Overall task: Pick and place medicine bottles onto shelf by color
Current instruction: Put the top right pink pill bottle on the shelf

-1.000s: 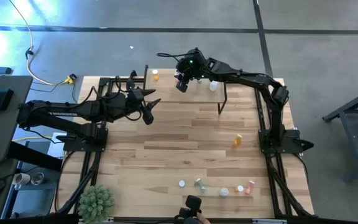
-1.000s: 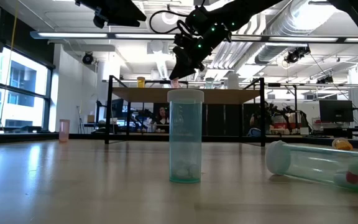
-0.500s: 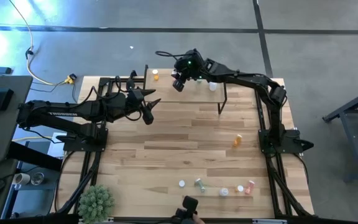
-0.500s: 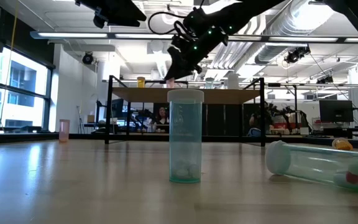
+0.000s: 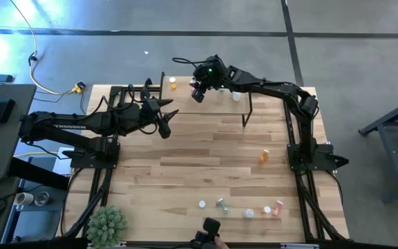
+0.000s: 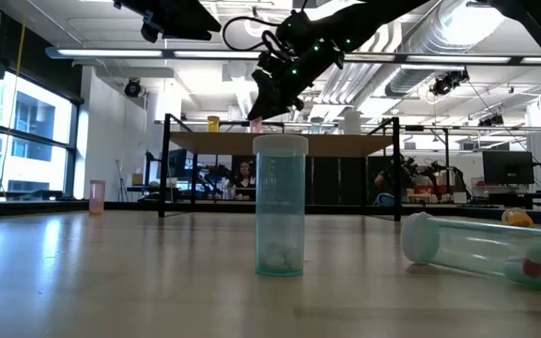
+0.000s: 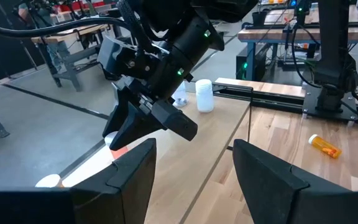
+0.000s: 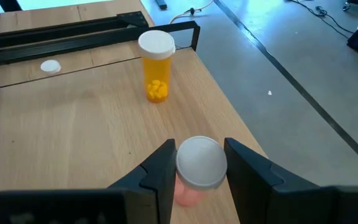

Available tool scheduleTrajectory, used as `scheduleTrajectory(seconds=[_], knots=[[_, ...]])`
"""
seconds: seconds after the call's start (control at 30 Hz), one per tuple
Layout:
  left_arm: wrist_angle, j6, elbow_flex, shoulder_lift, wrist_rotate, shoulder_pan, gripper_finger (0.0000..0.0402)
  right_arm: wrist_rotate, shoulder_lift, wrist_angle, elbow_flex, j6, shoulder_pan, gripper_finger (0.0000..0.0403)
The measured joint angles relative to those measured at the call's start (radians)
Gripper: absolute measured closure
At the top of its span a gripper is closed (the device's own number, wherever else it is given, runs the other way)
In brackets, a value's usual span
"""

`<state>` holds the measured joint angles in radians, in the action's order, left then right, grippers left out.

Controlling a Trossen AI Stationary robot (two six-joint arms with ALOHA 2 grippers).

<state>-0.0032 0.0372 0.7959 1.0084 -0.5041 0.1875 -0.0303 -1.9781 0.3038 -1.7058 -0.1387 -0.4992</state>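
Pink bottle, white-capped, pinched in right gripper over shelf near yellow-pill orange bottle; left gripper fingers spread, empty.

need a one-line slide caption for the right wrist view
Right gripper holding a white-capped pink bottle over the shelf, near an upright orange bottle.
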Motion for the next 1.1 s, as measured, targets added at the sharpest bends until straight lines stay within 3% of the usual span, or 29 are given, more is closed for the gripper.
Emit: scheduleTrajectory(seconds=[0.47,0.8,1.1], knots=[[0.0,0.0,0.0,0.0,0.0,0.0,0.0197,0.0,0.0,-0.002,0.0,0.0,0.0,0.0286],[-0.028,-0.008,0.0,0.0,0.0,0.0,0.0197,0.001,-0.005,0.001,0.003,0.0,-0.001,0.0231],[-0.031,-0.01,0.0,0.0,0.0,0.0,0.0197,0.001,-0.004,-0.027,0.003,0.002,-0.005,0.0226]])
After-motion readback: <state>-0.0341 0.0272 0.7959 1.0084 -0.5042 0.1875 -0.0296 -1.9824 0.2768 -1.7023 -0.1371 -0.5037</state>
